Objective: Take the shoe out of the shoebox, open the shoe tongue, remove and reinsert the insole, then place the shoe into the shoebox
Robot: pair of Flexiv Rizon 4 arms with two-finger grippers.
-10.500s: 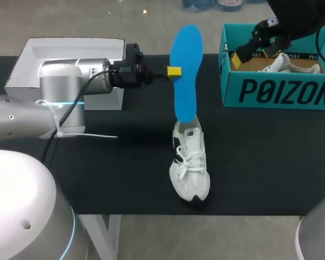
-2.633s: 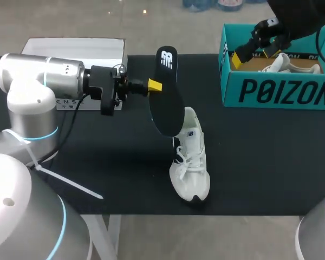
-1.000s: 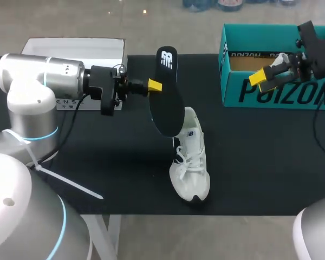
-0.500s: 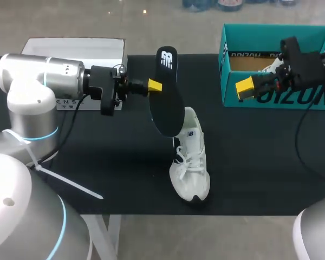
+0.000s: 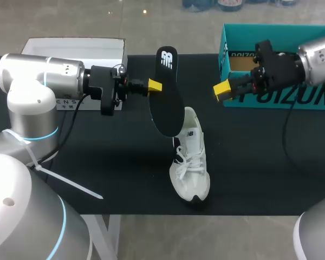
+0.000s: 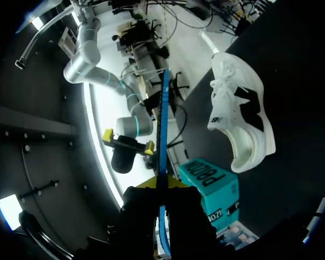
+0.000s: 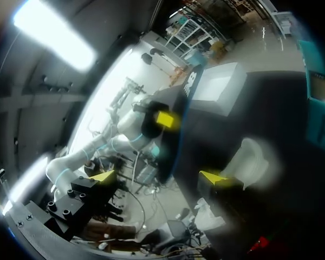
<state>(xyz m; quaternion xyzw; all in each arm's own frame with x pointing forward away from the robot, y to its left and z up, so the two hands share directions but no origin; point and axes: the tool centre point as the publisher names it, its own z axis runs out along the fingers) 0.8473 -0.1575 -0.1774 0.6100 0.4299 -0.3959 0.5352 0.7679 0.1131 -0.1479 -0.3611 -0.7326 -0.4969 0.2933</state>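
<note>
Shoe (image 5: 189,162): white, upright on its sole on the black table (image 5: 260,162), outside the box, close to the near edge; toe at 6 o'clock, heel at 12 o'clock. It has not shifted over the last 10.5 s.

Insole (image 5: 167,95): held in the air by the left gripper, clear of the shoe, leaning toward 11 o'clock. Its black printed face is now turned to the head camera; 10.5 s ago the blue underside showed. The left wrist view shows it edge-on (image 6: 161,135), as a thin blue line running out between the fingers.

Left gripper (image 5: 154,85): at 9 o'clock of the insole, clamped on its upper edge, both yellow tips pressing from opposite faces. Pose unchanged since 2.6 s ago.

Right gripper (image 5: 222,90): at 3 o'clock of the insole, apart from it, level with the left gripper. Its tips stand wide apart with nothing between them, as the right wrist view (image 7: 157,176) shows. It hung over the box interior 2.6 s ago and has since travelled toward 9 o'clock, past the box's wall.

Shoebox (image 5: 276,100): teal, open, at 2 o'clock on the table.

White box (image 5: 76,51): open, at 10 o'clock, behind the left arm.
</note>
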